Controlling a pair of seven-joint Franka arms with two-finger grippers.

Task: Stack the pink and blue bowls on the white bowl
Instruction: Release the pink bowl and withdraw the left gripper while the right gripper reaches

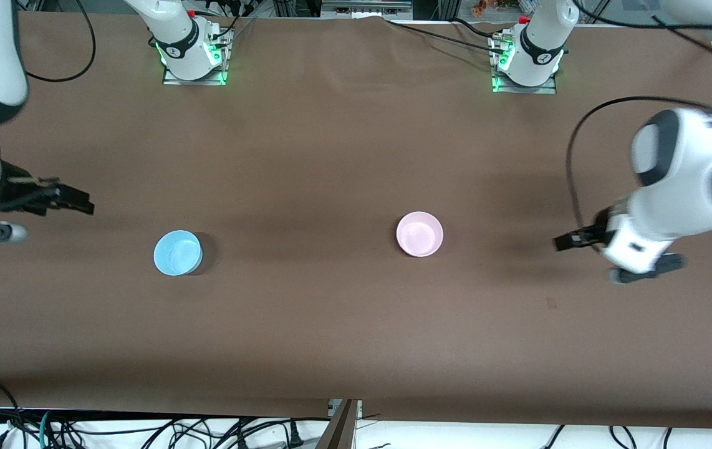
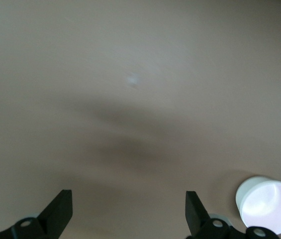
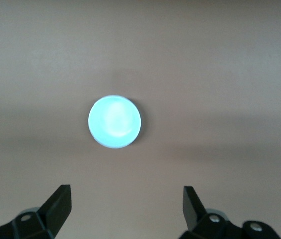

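Your pink bowl (image 1: 419,233) sits upright on the brown table (image 1: 331,156), mouth up, and it makes the handiest landmark. No white rim shows under or around it in the front view, so you cannot tell from that view whether anything is nested beneath it. The blue bowl (image 1: 178,252) stands well apart from the pink bowl, toward the right arm's end of the table and slightly nearer the front camera, also upright and alone.

Neither bowl is between any jaws. The left gripper (image 1: 565,242) hangs well apart from the pink bowl, toward the left arm's end of the table, with its fingers (image 2: 60,209) spread wide and nothing between them; in the left wrist view you see the pink bowl (image 2: 268,205) off to one side of the jaws, outside the gap. The right gripper (image 1: 78,202) is over the right arm's end of the table, farther from the pink bowl than the blue bowl is, jaws released and empty. In the right wrist view the blue bowl (image 3: 114,121) lies ahead of the spread fingers (image 3: 58,204), roughly centred on the gap but clear of both tips
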